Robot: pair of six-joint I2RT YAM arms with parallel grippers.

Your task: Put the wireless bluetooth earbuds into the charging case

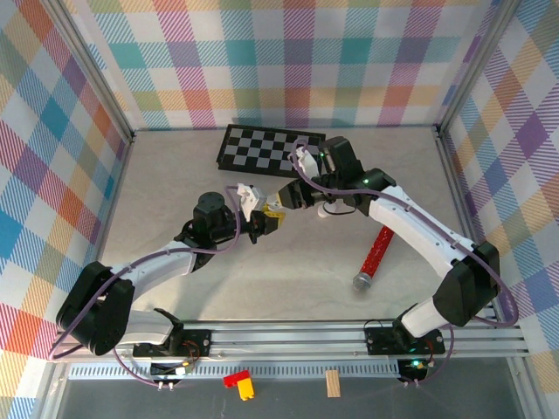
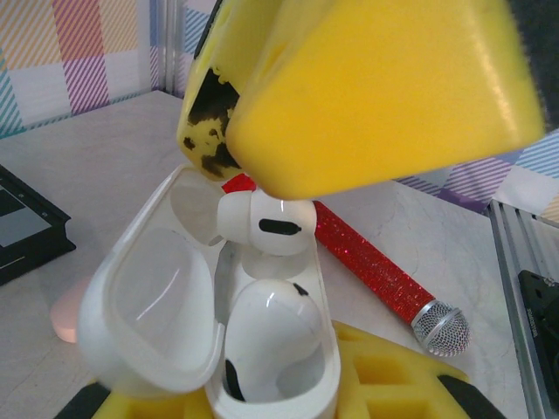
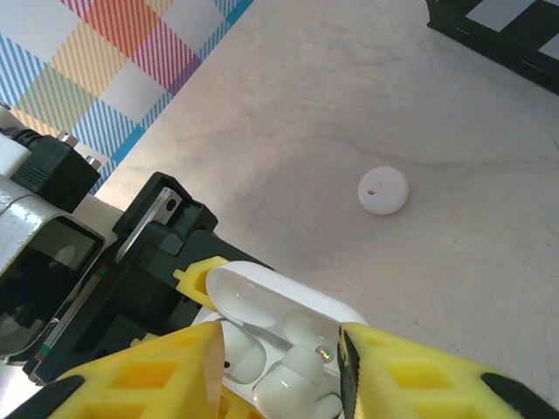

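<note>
My left gripper [image 1: 260, 218] is shut on the open white charging case [image 2: 327, 349], lid [image 2: 148, 305] swung back to the left. One white earbud [image 2: 271, 336] sits seated in the near slot. A second earbud [image 2: 262, 225] lies tilted over the far slot, not fully down. My right gripper [image 1: 281, 202] hovers right above the case, its yellow fingers [image 2: 376, 87] just over that earbud. In the right wrist view the right gripper [image 3: 278, 349] has its jaws apart, straddling the case's mouth, with the tilted earbud [image 3: 301, 371] close against the right finger.
A red glitter microphone [image 1: 377, 253] lies on the table to the right. A chessboard [image 1: 271, 148] lies at the back. A small rounded white pebble-like thing [image 3: 383, 190] rests on the table beyond the case. Small blocks [image 1: 240, 381] lie by the front rail.
</note>
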